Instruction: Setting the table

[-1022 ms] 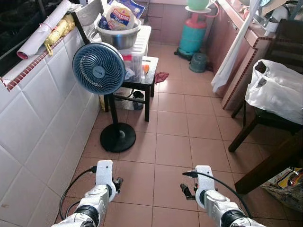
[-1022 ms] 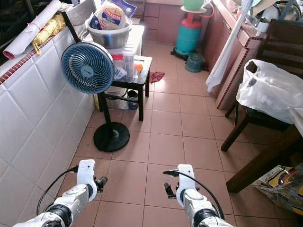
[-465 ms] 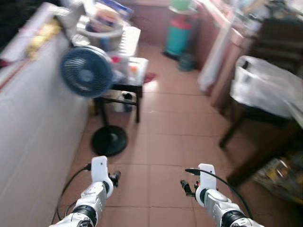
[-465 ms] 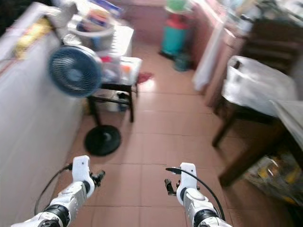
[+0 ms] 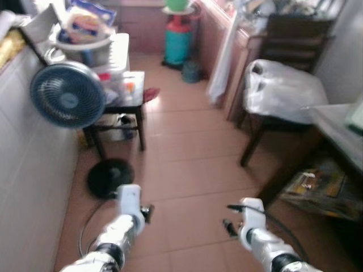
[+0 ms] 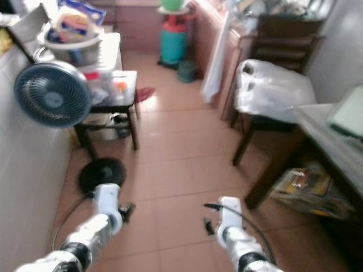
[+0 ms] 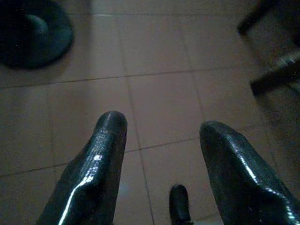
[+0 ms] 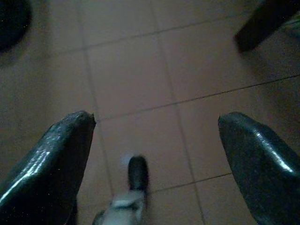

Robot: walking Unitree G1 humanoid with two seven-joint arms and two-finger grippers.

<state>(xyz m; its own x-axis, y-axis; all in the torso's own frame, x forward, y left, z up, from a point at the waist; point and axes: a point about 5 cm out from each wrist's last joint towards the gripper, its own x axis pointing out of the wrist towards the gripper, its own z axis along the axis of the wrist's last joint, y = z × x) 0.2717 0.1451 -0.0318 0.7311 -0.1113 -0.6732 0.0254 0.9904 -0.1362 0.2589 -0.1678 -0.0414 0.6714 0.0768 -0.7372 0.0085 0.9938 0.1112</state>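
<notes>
Both the left gripper (image 7: 159, 140) and the right gripper (image 8: 154, 140) have spread fingers, empty above the tiled floor (image 5: 187, 153). The bench (image 6: 323, 141) stands right; no tableware is visible, so its handling cannot be judged.

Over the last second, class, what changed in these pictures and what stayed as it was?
The whole view has swung to the robot's right, so the camera turned, bringing the dark table into sight. No object moved. The left hand and right hand stay open and empty over the tiled floor; the standing fan keeps its place.
</notes>
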